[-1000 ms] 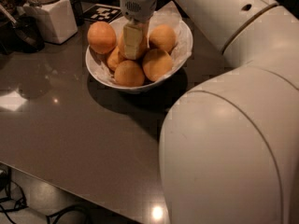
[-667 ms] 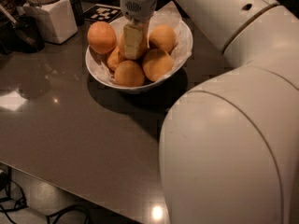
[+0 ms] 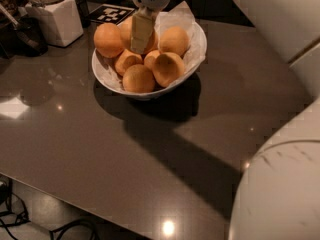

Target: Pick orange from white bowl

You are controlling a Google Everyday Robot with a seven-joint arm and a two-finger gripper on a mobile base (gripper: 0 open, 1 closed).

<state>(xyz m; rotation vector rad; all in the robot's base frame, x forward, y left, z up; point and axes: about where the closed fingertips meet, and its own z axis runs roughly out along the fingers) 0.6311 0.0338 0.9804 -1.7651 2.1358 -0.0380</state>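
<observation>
The white bowl (image 3: 197, 59), lined with crinkled paper, stands at the back of the dark table and holds several oranges. My gripper (image 3: 140, 43) comes down from the top edge into the back of the bowl. Its pale near finger (image 3: 141, 30) lies across the front of one orange (image 3: 124, 30), which shows on both sides of it and sits above the others. The gripper looks shut on this orange. The far finger is hidden. Other oranges lie at the left (image 3: 108, 40), right (image 3: 174, 40) and front (image 3: 168, 69).
A white square jar (image 3: 56, 20) stands at the back left beside dark objects (image 3: 22, 36). A black-and-white marker tag (image 3: 114, 14) lies behind the bowl. My white arm (image 3: 280, 184) fills the right side. Cables (image 3: 20, 219) lie on the floor below the table's front edge.
The gripper has risen a little inside the bowl, and an orange now shows behind its finger. The arm's bulk has drawn back to the right, uncovering more of the table.
</observation>
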